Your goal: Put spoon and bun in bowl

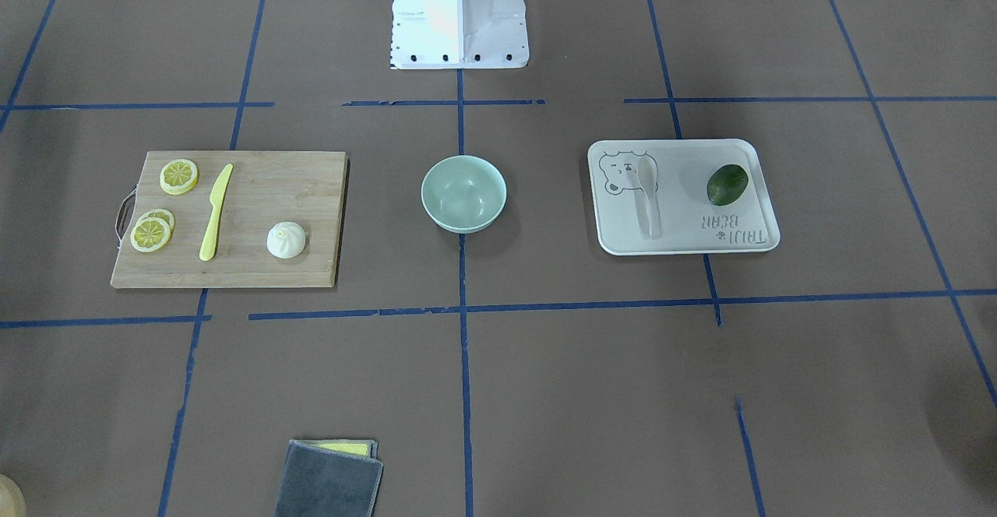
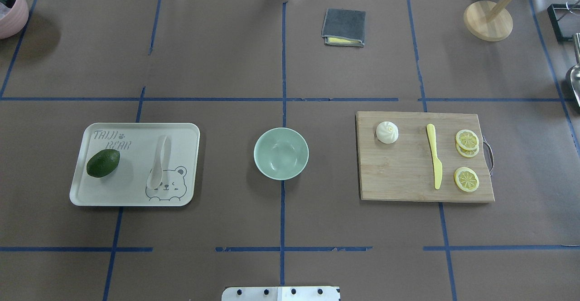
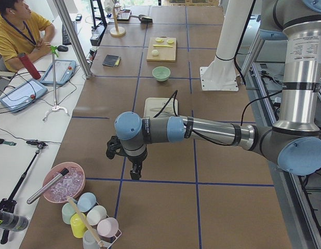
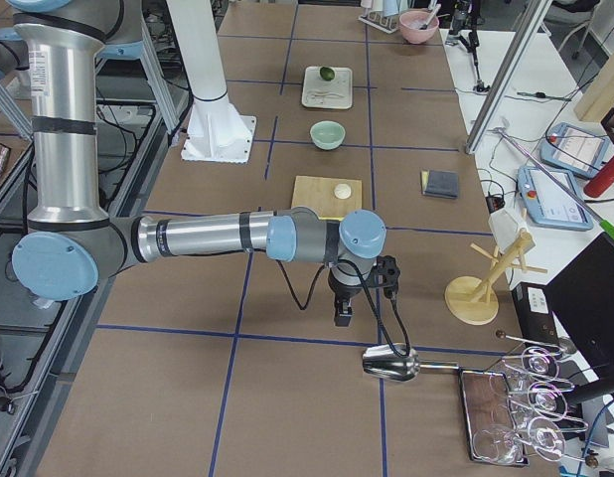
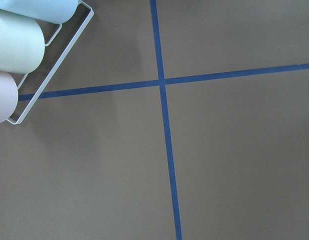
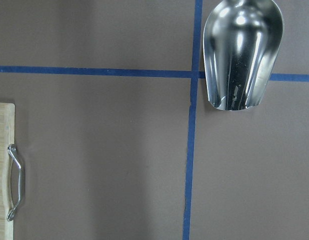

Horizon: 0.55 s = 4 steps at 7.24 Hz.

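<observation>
Nearest the overhead camera, at 6 o'clock, sits the robot's white metal base plate. Straight ahead of it at 12 o'clock stands the round pale mint-green bowl, upright and with nothing in it, on the brown counter.

At the bowl's 9 o'clock lies a pale grey rectangular tray printed with a bear. On it the small off-white soup spoon lies flat, running roughly from 12 to 6 o'clock, one end over the bear's face. A dark green avocado rests at the spoon's 9 o'clock, apart from it.

At the bowl's 3 o'clock is a bamboo cutting board. The small white pleated bun sits near the board's 10 o'clock corner. A slim yellow plastic knife lies at the bun's 4 o'clock, and yellow lemon slices lie beyond the knife by the board's metal handle.

A folded grey cloth lies at the bowl's 1 o'clock, well apart.

Neither arm is near these things. The left gripper hangs over blue tape lines beside a white wire rack of pastel cups; the right gripper hangs near a shiny metal scoop. I cannot tell whether either gripper's fingers are apart or together.
</observation>
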{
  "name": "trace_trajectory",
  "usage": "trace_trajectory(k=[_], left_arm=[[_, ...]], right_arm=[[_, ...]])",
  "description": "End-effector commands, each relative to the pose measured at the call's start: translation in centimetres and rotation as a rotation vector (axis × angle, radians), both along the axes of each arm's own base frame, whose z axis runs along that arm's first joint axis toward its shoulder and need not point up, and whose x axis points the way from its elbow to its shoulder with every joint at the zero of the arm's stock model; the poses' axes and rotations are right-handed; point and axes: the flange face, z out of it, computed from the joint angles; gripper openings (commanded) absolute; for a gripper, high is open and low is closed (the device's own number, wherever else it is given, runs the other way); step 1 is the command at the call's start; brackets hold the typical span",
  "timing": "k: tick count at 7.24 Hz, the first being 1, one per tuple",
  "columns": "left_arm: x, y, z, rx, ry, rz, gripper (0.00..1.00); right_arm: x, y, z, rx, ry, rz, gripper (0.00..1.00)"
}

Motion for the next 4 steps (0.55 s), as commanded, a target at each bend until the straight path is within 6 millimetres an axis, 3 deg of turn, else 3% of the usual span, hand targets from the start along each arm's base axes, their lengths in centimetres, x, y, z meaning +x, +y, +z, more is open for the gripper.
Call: trace_trajectory(k=[1, 2, 4], left_arm=[[-0.5, 0.1, -2.1, 0.039, -0.013, 0.001, 1.0], [-0.5, 0.1, -3.3, 0.067, -0.05, 0.009, 1.0], [1.5, -0.8, -4.5, 0.087, -0.038, 0.035, 1.0]], right_arm=[[0.0, 0.0, 0.2, 0.002, 0.003, -0.001, 1.0], [0.0, 0.0, 0.2, 0.008, 0.002, -0.002, 1.0], [-0.4, -0.1, 0.1, 0.011, 0.002, -0.011, 1.0]])
